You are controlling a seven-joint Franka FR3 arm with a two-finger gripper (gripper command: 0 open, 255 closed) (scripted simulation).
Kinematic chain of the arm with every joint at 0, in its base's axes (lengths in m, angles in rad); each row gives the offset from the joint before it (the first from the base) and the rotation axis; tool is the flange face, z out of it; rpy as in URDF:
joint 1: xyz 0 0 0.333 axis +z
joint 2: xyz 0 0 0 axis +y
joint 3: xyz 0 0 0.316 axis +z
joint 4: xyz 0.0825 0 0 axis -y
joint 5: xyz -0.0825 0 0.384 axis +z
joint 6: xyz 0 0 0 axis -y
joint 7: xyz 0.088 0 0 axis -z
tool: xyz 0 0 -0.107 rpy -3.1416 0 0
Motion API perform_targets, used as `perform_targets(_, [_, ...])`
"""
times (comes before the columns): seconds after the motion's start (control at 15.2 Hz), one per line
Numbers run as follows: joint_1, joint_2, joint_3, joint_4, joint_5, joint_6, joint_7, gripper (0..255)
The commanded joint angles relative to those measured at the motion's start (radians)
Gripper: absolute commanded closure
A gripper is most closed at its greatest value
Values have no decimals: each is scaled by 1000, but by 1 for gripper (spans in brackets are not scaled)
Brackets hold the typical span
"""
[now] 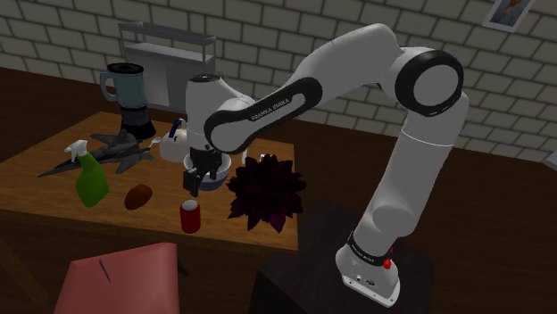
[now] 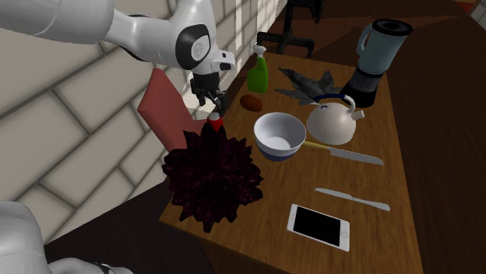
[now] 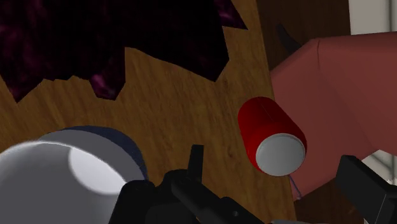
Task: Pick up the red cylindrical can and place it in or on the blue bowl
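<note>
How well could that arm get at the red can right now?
Probably yes. The end effector hovers open just above the upright red can, with nothing between them. The dark spiky plant and the bowl stand close by, but apart from the can.

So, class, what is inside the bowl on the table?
Nothing: the second exterior view looks down into the bowl and its white inside is bare. The near rim covers a little of the inner wall. The can stands outside it, on the table.
</note>
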Motion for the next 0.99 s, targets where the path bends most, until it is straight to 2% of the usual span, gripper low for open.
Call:
perform_targets(0.0, [20, 90, 4, 44, -51, 24, 47, 0])
perform_targets(0.2, [59, 203, -4, 118, -112, 35, 99, 0])
perform_targets(0.66, [73, 265, -24, 99, -150, 111, 124, 0])
perform_targets(0.92, [74, 270, -26, 97, -153, 117, 126, 0])
